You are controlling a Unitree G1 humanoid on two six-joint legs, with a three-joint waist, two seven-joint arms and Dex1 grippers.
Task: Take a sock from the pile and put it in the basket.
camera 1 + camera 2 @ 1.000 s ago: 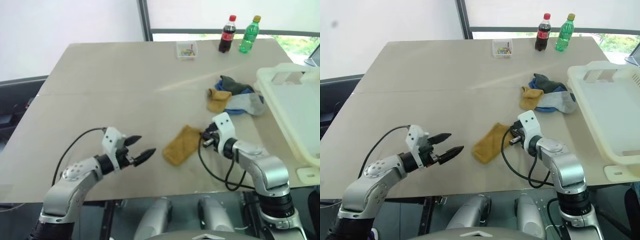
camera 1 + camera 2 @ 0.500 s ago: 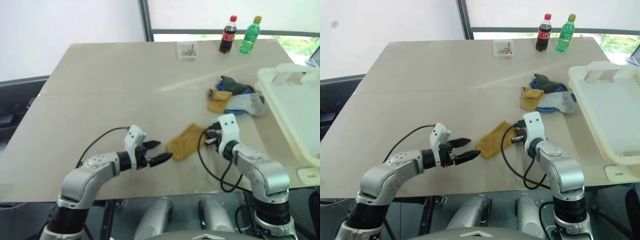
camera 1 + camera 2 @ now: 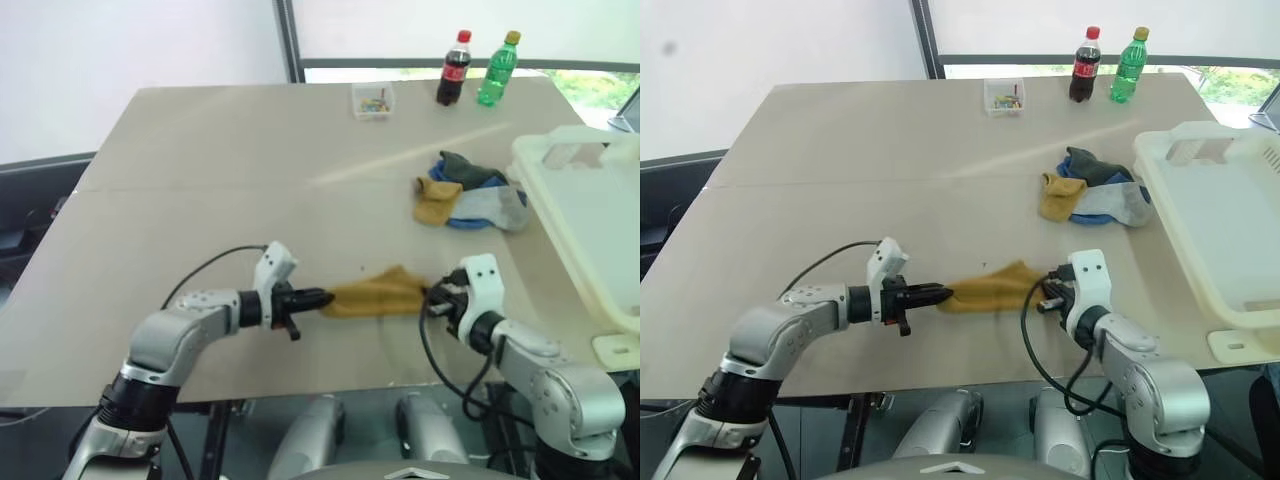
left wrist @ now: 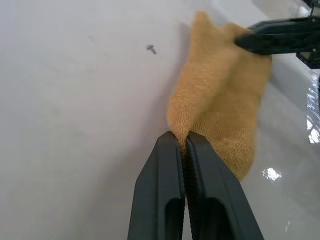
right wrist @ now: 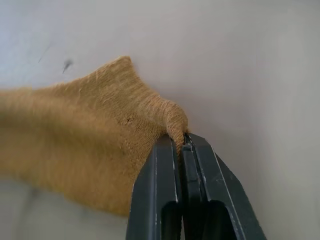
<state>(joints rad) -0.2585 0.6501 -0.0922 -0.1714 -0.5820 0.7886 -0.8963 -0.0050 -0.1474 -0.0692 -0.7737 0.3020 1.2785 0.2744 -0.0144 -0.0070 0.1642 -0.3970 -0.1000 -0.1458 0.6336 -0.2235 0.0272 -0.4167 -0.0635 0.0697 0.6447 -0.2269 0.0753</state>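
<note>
A mustard-yellow sock (image 3: 375, 295) is stretched between my two grippers near the table's front edge. My left gripper (image 3: 322, 298) is shut on its left end, and the left wrist view shows the fabric (image 4: 220, 90) pinched at the fingertips (image 4: 172, 142). My right gripper (image 3: 432, 297) is shut on the sock's right end (image 5: 85, 145). The pile (image 3: 470, 200) of blue, grey, dark green and mustard socks lies farther back on the right. The cream-white basket (image 3: 600, 210) stands at the right edge, beside the pile.
A cola bottle (image 3: 455, 68) and a green bottle (image 3: 498, 68) stand at the table's far edge, with a small clear box (image 3: 373, 100) to their left. The tan table (image 3: 200, 180) is bare across its left and middle.
My left gripper swung right to the sock's left end and shut on it. My right gripper drew back toward the front edge, pulling the sock out long between the two.
</note>
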